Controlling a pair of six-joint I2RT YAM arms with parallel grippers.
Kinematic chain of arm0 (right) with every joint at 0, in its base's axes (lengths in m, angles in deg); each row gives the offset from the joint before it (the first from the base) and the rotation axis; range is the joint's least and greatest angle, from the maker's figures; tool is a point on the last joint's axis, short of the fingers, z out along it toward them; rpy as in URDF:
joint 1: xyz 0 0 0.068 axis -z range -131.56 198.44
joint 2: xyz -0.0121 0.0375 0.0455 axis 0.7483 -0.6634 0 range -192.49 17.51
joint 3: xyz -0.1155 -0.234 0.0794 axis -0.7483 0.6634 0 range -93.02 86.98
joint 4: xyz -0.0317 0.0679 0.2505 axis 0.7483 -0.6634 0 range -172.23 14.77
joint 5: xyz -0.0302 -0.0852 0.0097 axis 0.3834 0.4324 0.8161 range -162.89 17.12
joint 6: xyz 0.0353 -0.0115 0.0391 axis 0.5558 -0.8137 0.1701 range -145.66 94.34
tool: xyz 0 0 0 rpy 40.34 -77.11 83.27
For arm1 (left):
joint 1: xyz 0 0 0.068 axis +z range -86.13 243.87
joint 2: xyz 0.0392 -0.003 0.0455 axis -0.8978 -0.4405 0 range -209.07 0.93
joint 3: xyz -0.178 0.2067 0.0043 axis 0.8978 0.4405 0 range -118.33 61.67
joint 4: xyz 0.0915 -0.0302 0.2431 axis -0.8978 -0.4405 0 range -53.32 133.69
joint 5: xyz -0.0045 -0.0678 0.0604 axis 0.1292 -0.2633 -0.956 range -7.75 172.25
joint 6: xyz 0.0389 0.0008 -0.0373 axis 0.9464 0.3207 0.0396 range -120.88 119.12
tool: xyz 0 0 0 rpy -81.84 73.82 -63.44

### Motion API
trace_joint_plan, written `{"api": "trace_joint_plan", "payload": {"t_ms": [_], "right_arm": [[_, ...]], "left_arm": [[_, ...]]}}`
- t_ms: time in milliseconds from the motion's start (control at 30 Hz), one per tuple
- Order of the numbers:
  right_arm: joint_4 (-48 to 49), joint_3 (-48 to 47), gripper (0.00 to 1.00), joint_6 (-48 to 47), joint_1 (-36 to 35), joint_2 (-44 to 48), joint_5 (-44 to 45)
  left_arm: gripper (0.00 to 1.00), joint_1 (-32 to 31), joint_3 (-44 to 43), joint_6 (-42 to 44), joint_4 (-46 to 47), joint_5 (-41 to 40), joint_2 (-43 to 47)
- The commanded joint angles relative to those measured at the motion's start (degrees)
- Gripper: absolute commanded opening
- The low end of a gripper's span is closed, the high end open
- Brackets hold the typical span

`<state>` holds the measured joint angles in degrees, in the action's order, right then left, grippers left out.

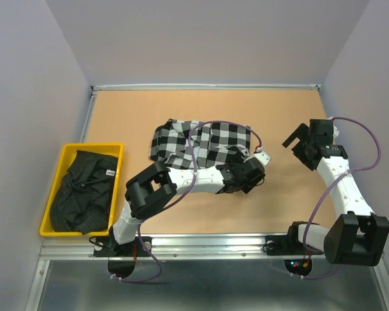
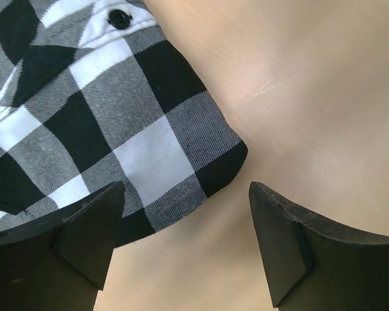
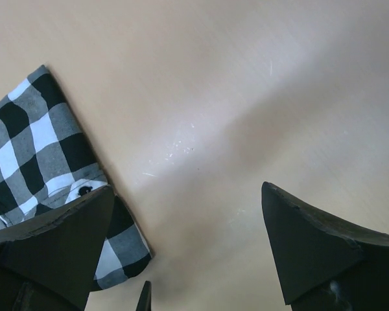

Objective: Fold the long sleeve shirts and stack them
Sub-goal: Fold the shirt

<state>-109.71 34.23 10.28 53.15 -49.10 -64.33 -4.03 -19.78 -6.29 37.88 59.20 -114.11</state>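
Tan board formed the table (image 1: pixel 285 214), with pale lavender walls on three sides. Well left of the check shirt (image 1: pixel 201 142) sat a yellow bin (image 1: pixel 94 146). The black shirt (image 1: pixel 81 191) lay crumpled inside it, a small white tag (image 1: pixel 109 172) showing on the side nearest the check shirt. The check shirt lay bunched on the table, with folds and a sleeve heaped over its middle.

The left arm reached from the near side of the check shirt and ran along its near edge. The left gripper (image 2: pixel 185 191) hung at the shirt's near right corner. In the left wrist view its jaws stood wide apart with nothing gripped between them. One finger (image 2: pixel 84 240) was over the checked cloth and the other was over bare board just past the hem. A rounded corner of the shirt lay below the gap. Whether the finger touched the cloth could not be told. A black button (image 2: pixel 119 19) showed on a white placket farther into the shirt.

Well right of the check shirt, apart from it, hung the right gripper (image 3: pixel 188 194), with its arm bent back toward the near edge. Its jaws were also spread wide and held nothing, with bare scuffed board between them. In the right wrist view an edge of the shirt lay at the left, partly hidden behind one finger, with the same button (image 3: pixel 84 190) beside that finger's tip.
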Motion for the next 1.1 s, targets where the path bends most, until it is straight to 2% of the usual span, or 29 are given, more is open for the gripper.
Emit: {"api": "trace_joint_plan", "payload": {"t_ms": [0, 233, 467, 633, 833, 867, 933, 967, 1067], "right_arm": [[-0.33, -0.33, 1.0, 1.24, 0.56, -0.71, -4.33], [0.73, 1.24, 1.0, -0.52, 0.48, -2.82, -7.5], [1.52, 2.74, 1.0, -1.58, 0.48, -3.62, -9.42], [2.13, 3.44, 1.0, -2.1, 0.56, -3.97, -10.49], [5.38, 4.67, 1.0, -2.02, 0.56, -4.41, -14.79], [6.17, 5.11, 0.99, -1.84, 0.48, -4.58, -16.8], [8.62, 5.55, 0.99, -1.76, 0.48, -4.93, -19.27], [9.51, 6.16, 0.99, -1.23, 0.48, -5.46, -21.98], [13.73, 7.13, 0.97, -0.35, 0.48, -6.51, -26.56]], "left_arm": [[0.88, -1.01, -3.1, 4.0, 2.81, -3.67, -0.35], [0.85, -1.36, -4.42, 5.06, 4.57, -4.64, -5.01], [0.85, -1.8, -4.68, 5.06, 6.94, -3.58, -5.72], [0.8, -1.89, -5.91, 4.79, 7.3, -7.09, -8.26], [0.49, -1.8, -4.42, 2.95, 7.3, -9.29, -9.59], [0.35, -1.8, -4.16, 2.86, 7.3, -9.73, -9.41], [0.26, -1.71, -4.16, 2.77, 7.3, -10.35, -9.24], [0.17, -1.71, -4.24, 2.77, 7.3, -10.96, -9.06], [0.07, -1.54, -4.33, 2.16, 7.21, -11.32, -7.66]]}}
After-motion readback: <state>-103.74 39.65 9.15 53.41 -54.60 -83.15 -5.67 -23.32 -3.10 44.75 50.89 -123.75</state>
